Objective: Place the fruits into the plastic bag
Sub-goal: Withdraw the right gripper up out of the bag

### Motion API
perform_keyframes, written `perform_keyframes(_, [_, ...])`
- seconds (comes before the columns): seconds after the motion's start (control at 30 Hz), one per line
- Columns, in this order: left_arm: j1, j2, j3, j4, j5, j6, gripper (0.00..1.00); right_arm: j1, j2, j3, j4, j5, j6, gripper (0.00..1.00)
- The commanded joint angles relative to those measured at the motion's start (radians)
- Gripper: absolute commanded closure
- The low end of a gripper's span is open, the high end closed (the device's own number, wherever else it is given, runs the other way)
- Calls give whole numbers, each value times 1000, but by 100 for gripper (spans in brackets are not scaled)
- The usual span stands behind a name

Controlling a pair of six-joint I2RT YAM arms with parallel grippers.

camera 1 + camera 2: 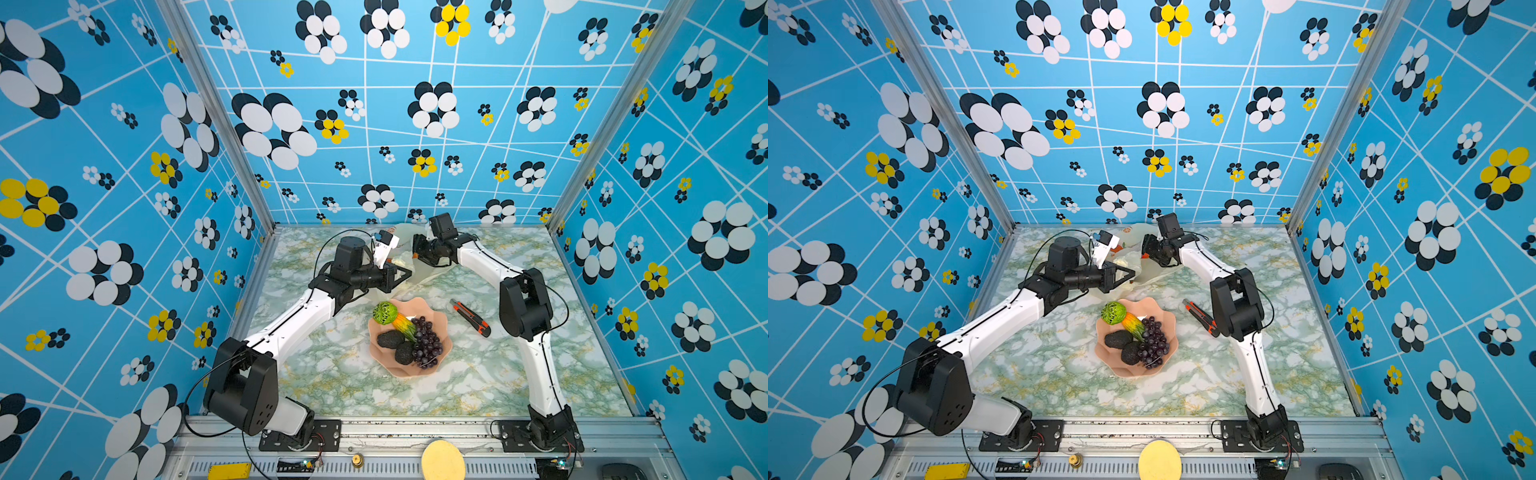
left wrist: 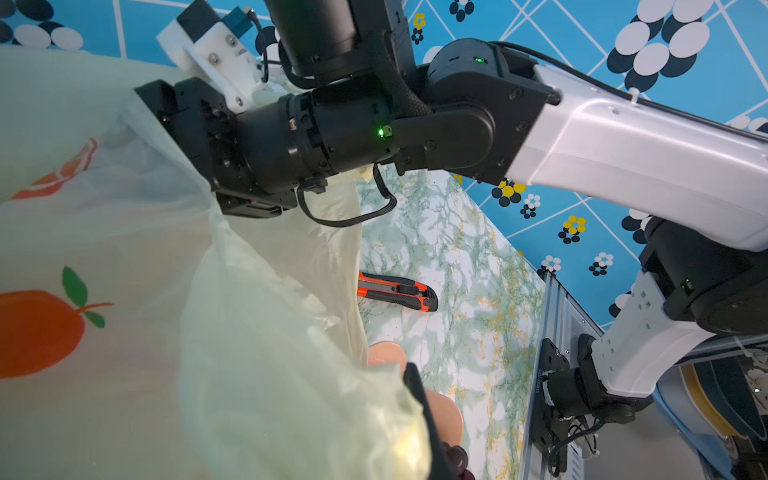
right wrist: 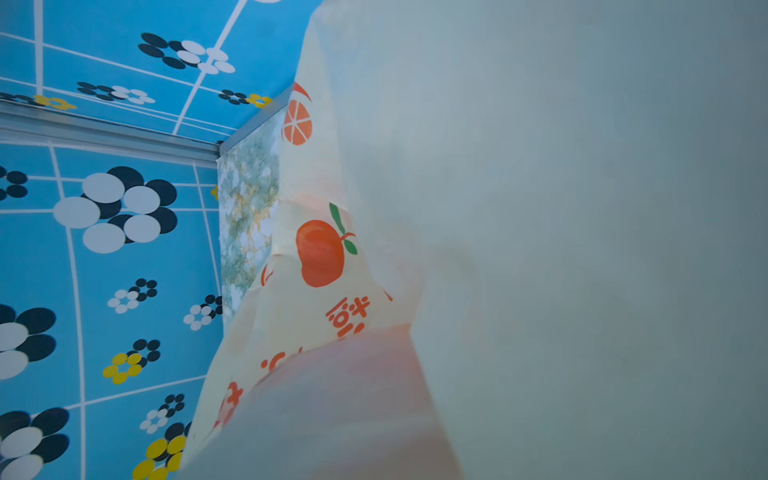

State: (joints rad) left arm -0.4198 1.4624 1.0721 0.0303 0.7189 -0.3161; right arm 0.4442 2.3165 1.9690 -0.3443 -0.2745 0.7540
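Fingers of the left gripper (image 1: 406, 273) are pressed together on a fold of the plastic bag (image 1: 424, 270), and the pale film is stretched from them across to the right gripper (image 1: 416, 250). In the left wrist view the plastic bag (image 2: 124, 249) is seen bunched against one black finger (image 2: 419, 399), its orange fruit prints facing the camera. The right gripper's fingers are buried in the film; whether they are spread or clamped cannot be told, and the right wrist view is almost wholly covered by the plastic bag (image 3: 540, 208).

On the near side of the left fingers, apart from them, a pink scalloped dish (image 1: 441, 316) is set on the table. Five fruits lie in it: a bumpy green ball (image 1: 384, 312), a yellow-green oblong (image 1: 405, 327), two rough black ovals (image 1: 390, 340) and purple grapes (image 1: 427, 344). A red-and-black utility knife (image 1: 471, 318) lies just beside the dish, well apart from the right fingers.
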Motion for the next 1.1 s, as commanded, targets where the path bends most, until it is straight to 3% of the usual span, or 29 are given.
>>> perform_keyframes(0.0, [14, -28, -11, 22, 8, -39, 100, -5, 17, 32, -28, 110, -72, 41])
perform_keyframes(0.3, [59, -46, -47, 27, -16, -71, 100, -27, -14, -11, 12, 193, -120, 41])
perform_keyframes(0.73, [70, -60, -68, 8, -44, -83, 100, -43, -3, -15, -43, 186, -155, 38])
perform_keyframes(1.07, [70, -78, -85, -58, -171, -66, 100, -69, -11, -37, -81, 148, -156, 31])
